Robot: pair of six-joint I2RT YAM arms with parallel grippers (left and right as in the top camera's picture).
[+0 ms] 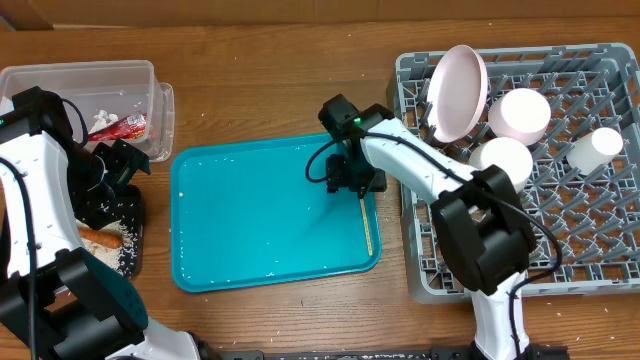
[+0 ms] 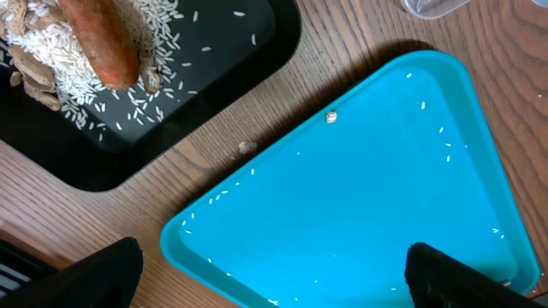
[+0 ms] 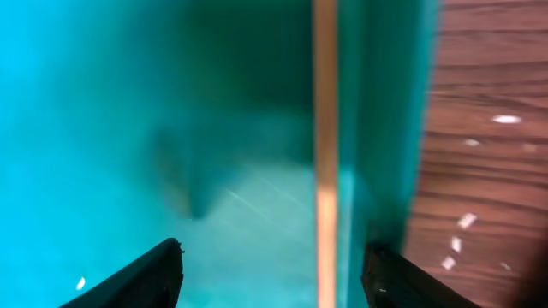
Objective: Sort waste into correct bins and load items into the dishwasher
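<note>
Right claw (image 3: 274,275): fingers apart, low over the teal tray (image 1: 260,215), one on each side of the chopstick (image 3: 324,128) without pinching it.
Chopstick: lying flat inside the teal tray, just beside its right rim.
Left claw (image 2: 274,278): fingers wide apart, nothing between them, near the teal tray's left corner.
Black tray (image 2: 214,77): on the bench (image 1: 270,50), left of the teal tray; holds a sausage (image 2: 103,38) on scattered rice.
Clear tub (image 1: 60,85): behind the black tray; red wrapper (image 1: 125,127) and white tissue (image 1: 103,120) inside.
Dish rack (image 1: 600,230): right of the teal tray; pale plate (image 1: 458,92) on edge, pale bowl (image 1: 520,113), white cup (image 1: 595,148).
</note>
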